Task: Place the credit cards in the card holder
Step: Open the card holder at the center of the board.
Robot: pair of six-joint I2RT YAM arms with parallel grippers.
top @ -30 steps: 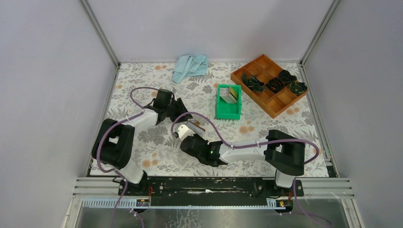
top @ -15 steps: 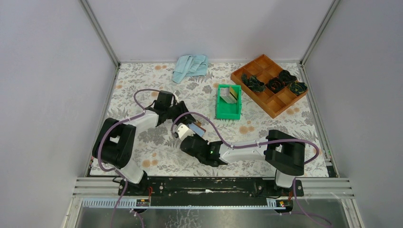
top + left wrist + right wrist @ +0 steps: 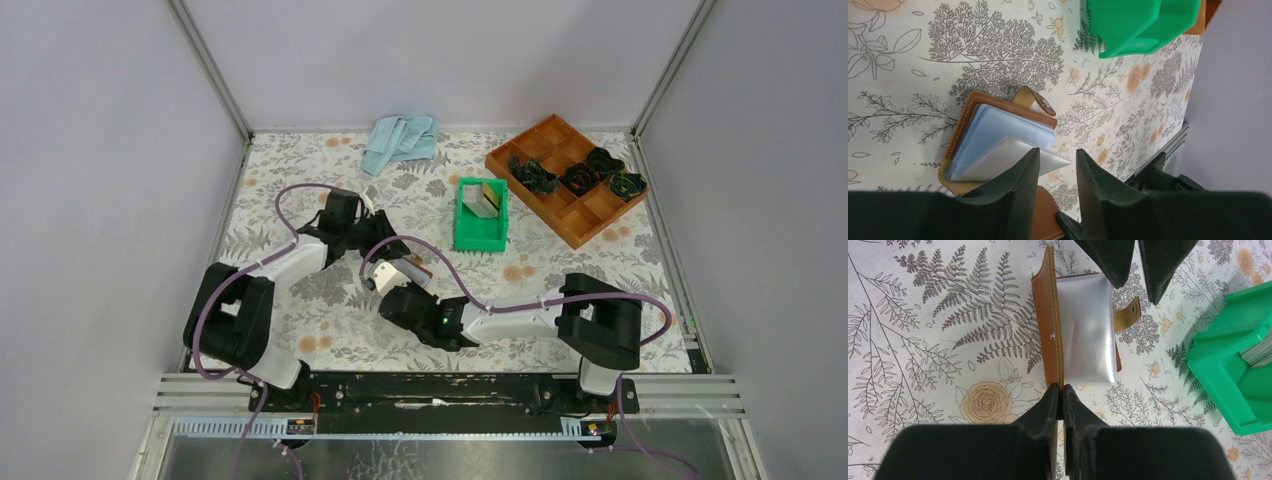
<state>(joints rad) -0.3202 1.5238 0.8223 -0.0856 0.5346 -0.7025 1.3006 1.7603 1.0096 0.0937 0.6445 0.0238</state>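
The brown leather card holder (image 3: 407,270) lies open on the flowered table between both grippers. My right gripper (image 3: 1061,392) is shut on the edge of its cover flap (image 3: 1047,315), which stands on edge. One of the holder's clear sleeves (image 3: 993,130) is lifted, partly turned, one corner past the edge. My left gripper (image 3: 1058,162) hovers open over that corner, gripping nothing; its fingertips (image 3: 1108,260) show at the top of the right wrist view. Credit cards (image 3: 484,199), gold and grey, stand in the green bin.
The green bin (image 3: 479,238) sits just right of the holder. An orange-brown wooden tray (image 3: 585,222) with dark items is at the back right. A light blue cloth (image 3: 400,140) lies at the back. Grey walls close in the table.
The left arm's elbow has swung left and down while its gripper stayed over the holder, jaws slightly narrower. The right arm and the holder have not moved.
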